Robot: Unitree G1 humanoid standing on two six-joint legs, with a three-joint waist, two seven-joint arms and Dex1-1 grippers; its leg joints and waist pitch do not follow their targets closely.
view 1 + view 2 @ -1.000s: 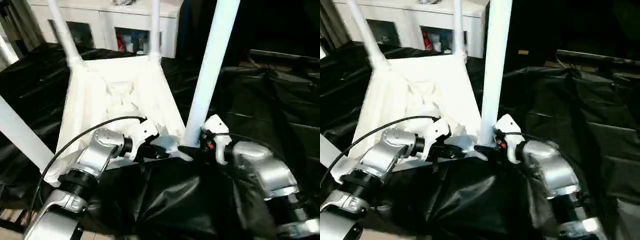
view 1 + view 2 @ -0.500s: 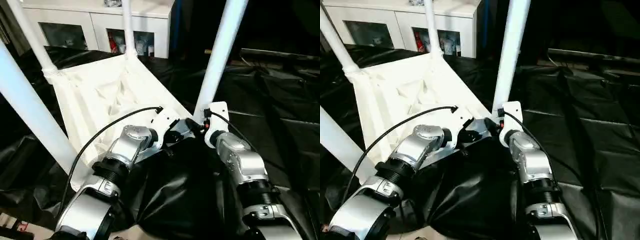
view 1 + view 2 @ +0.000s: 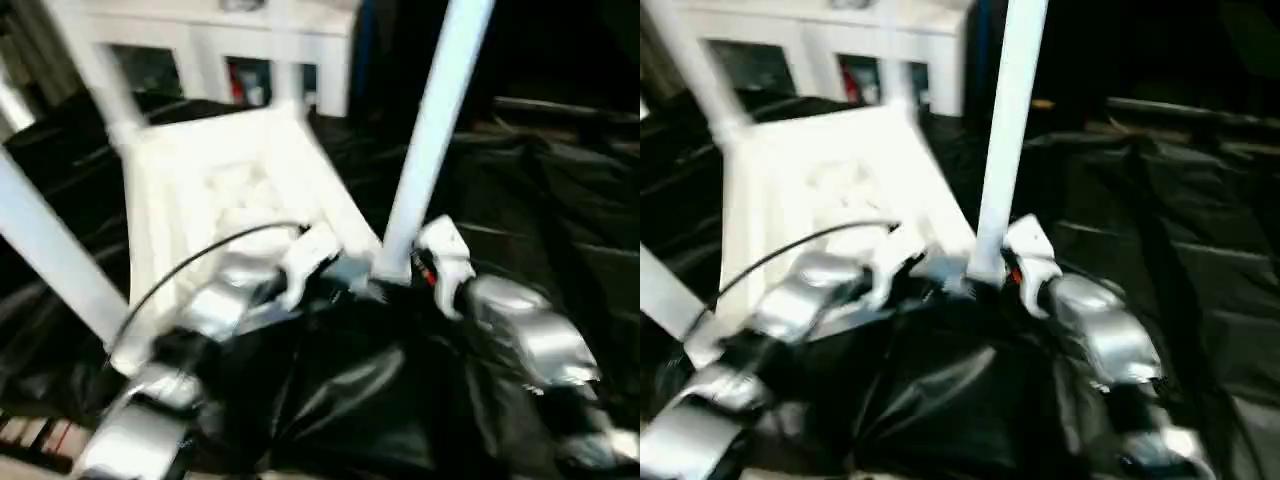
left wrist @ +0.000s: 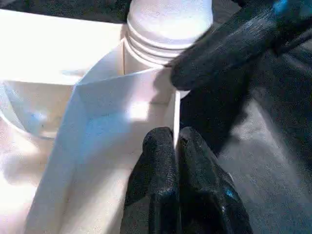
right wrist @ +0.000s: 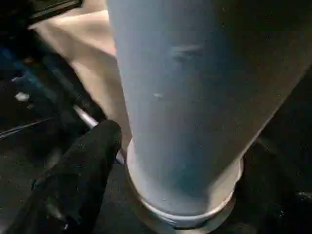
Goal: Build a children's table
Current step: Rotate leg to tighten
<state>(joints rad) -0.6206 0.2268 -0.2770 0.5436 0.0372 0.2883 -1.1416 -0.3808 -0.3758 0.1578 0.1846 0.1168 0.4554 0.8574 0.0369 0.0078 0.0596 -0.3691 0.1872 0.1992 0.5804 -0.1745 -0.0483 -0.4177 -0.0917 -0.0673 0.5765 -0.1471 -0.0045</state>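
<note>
Black sheeting lies under the upturned table top [image 3: 215,175]; keep your left gripper [image 4: 175,146] pinched on its rim while the right gripper [image 5: 161,161], one finger visible, spread untellable, steadies the near-corner leg [image 3: 430,130].

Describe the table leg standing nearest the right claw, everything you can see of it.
The leg is a long, smooth white tube, plastic by its look, rising a little tilted out of the picture's top. Its ribbed foot sits in the round corner socket of the upturned white table top. The right claw is at its base, one black finger beside it.
</note>
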